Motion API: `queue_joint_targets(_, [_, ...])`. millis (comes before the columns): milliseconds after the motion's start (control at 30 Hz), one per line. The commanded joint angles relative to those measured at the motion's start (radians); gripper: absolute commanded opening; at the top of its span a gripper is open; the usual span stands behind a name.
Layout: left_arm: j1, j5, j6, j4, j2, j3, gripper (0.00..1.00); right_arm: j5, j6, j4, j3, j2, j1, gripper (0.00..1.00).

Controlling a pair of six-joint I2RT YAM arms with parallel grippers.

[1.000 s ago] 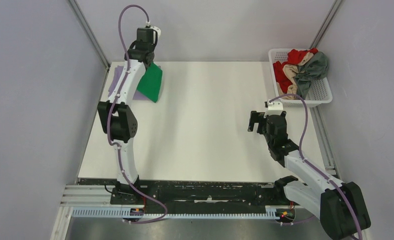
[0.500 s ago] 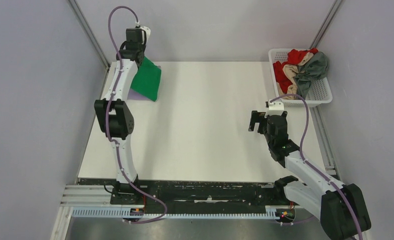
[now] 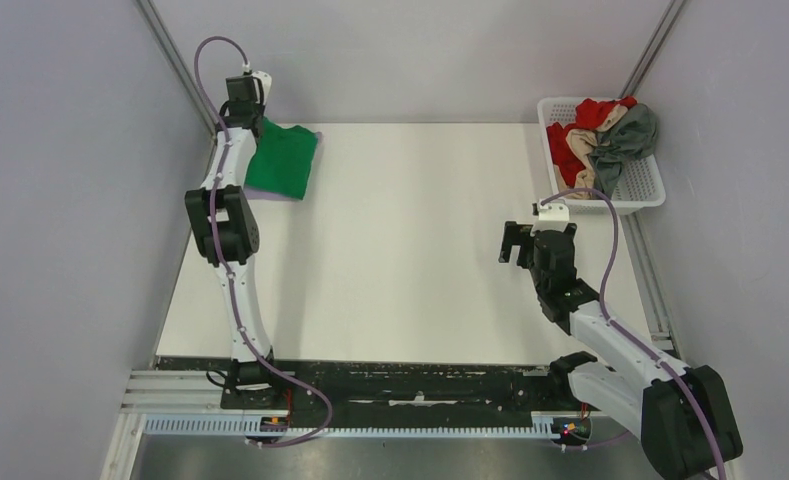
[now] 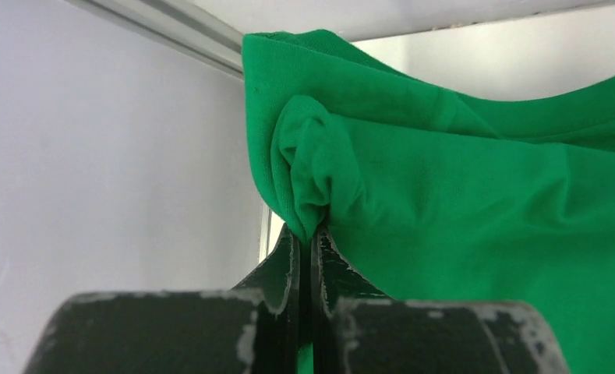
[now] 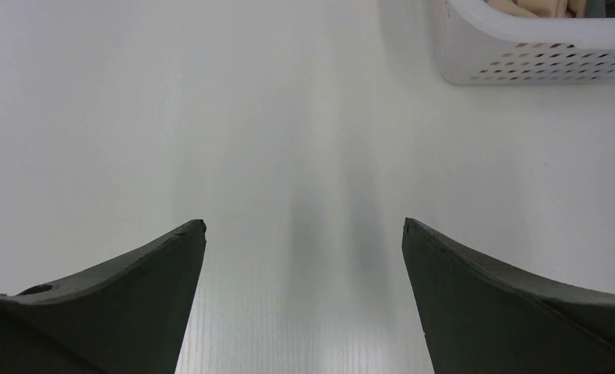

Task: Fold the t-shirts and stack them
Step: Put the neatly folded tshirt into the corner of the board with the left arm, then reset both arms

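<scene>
A bright green t-shirt (image 3: 282, 160) lies folded at the table's far left corner, over a lavender t-shirt whose edge (image 3: 275, 196) just peeks out below it. My left gripper (image 3: 249, 112) is shut on a bunched edge of the green t-shirt (image 4: 460, 202) at the far left; its jaws pinch the fabric in the left wrist view (image 4: 312, 234). My right gripper (image 3: 515, 243) is open and empty above bare table at the right; its fingers (image 5: 132, 288) stand wide apart. Red, beige and dark grey t-shirts (image 3: 600, 132) lie heaped in the basket.
The white lattice basket (image 3: 638, 193) stands at the far right corner and shows in the right wrist view (image 5: 522, 58). Grey walls and metal rails (image 3: 180, 70) close in the table on the left, back and right.
My left gripper has moved left and down with the green t-shirt's edge, and the shirt has dropped from hanging to lying flat. The right arm has not moved.
</scene>
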Motion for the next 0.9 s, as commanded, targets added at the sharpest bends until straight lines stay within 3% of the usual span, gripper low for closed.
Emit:
queue_joint_targets(0, [0.021,-0.010,-0.003,0.118,0.036,0.069,0.02,0.023,-0.003,0.024,0.020,0.024,0.000,0.98])
queue_joint_targets(67, [0.027,-0.022,-0.017,0.137,0.057,0.071,0.07,0.033,-0.007,0.030,0.021,0.042,-0.001,0.98])
queue_joint_targets(100, [0.029,-0.036,-0.033,0.149,0.070,0.075,0.21,0.037,-0.007,0.029,0.024,0.052,0.000,0.98])
queue_joint_targets(133, [0.028,-0.060,-0.043,0.159,0.082,0.083,0.49,0.039,-0.007,0.025,0.028,0.061,0.000,0.98])
queue_joint_targets(167, [0.028,-0.080,-0.054,0.167,0.092,0.094,0.84,0.039,-0.007,0.019,0.033,0.071,0.000,0.98])
queue_joint_targets(200, [0.029,-0.110,-0.062,0.176,0.102,0.100,0.99,0.039,-0.006,0.013,0.038,0.079,0.000,0.98])
queue_joint_targets(467, [0.029,-0.207,-0.149,0.200,0.105,0.121,1.00,0.049,-0.010,0.017,0.033,0.083,0.000,0.98])
queue_joint_targets(633, [0.027,-0.176,-0.283,0.134,0.074,0.107,1.00,0.045,-0.004,0.016,0.032,0.074,0.000,0.98])
queue_joint_targets(767, [0.015,0.000,-0.436,0.118,-0.062,-0.032,1.00,0.034,-0.008,0.019,0.018,0.031,0.000,0.98])
queue_joint_targets(867, [-0.017,0.040,-0.528,0.192,-0.195,-0.199,1.00,0.036,-0.007,0.034,-0.009,-0.002,-0.001,0.98])
